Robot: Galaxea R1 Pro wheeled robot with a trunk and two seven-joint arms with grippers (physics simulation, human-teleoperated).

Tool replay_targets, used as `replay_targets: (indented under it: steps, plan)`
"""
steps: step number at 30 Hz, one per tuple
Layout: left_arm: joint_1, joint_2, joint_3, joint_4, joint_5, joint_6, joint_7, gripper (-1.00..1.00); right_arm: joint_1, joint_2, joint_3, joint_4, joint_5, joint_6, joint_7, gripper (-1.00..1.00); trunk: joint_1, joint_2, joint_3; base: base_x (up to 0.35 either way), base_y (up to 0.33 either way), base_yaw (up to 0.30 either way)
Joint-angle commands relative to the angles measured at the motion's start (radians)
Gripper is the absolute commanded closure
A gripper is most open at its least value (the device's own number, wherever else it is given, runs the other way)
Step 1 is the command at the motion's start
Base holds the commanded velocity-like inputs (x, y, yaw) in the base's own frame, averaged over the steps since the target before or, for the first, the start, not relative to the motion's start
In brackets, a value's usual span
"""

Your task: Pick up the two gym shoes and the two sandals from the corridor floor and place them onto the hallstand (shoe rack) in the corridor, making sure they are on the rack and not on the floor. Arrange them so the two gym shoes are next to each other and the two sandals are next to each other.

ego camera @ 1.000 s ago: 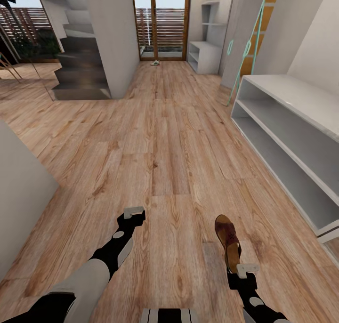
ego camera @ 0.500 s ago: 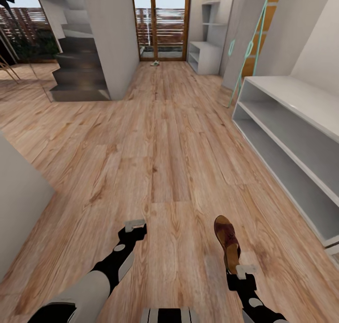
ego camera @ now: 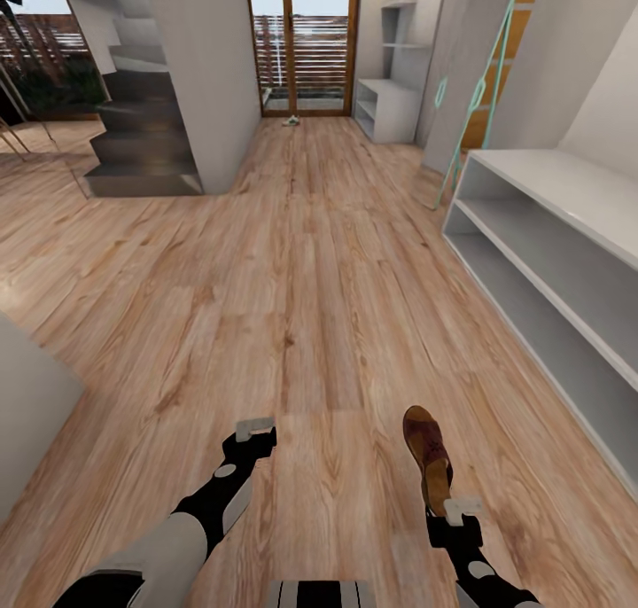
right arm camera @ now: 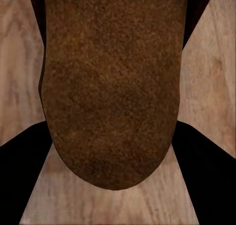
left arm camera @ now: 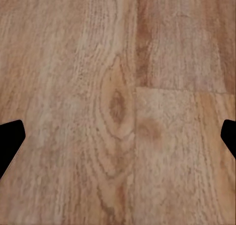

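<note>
My right gripper (ego camera: 446,509) is shut on the heel end of a brown sandal (ego camera: 427,448), held toe-forward just above the corridor floor (ego camera: 310,262). In the right wrist view the sandal's brown sole (right arm camera: 110,87) sits between the two black fingers (right arm camera: 24,153). My left gripper (ego camera: 253,431) hangs open over bare planks, and its dark fingertips (left arm camera: 10,136) stand wide apart with nothing between them. The hallstand (ego camera: 567,191) stands along the right wall with its long compartments bare. Far down the corridor by the glass door lies a small pale thing (ego camera: 291,120) that looks like a gym shoe.
A narrower white shelf unit (ego camera: 385,105) stands at the far right by the door. A teal ladder-like frame (ego camera: 467,103) leans beside the hallstand. Dark stairs (ego camera: 142,152) and a grey pillar (ego camera: 208,76) stand at the left, and a grey block (ego camera: 27,413) at the near left.
The whole view has shifted: the hallstand has slid right and the grey block at the left has dropped lower, so the camera moved. Both arms keep their pose, the sandal still held.
</note>
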Motion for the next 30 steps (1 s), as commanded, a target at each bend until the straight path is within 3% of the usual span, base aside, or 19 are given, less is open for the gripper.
replay_targets:
  steps: [1, 30]
  plan:
    - [-0.001, 0.000, 0.002, 0.001, 0.006, -0.004, 0.000, -1.00, -0.001, 0.000, 0.000, 0.001, 0.009, -0.002, -0.007, 1.00, 0.000, 0.000, -0.001, 0.350, 0.000, 0.000]
    - [0.000, 0.000, 0.002, 0.000, 0.007, -0.003, 0.002, -1.00, -0.001, 0.000, 0.000, 0.001, 0.009, -0.006, -0.007, 1.00, 0.000, 0.000, 0.037, 0.350, 0.000, 0.000]
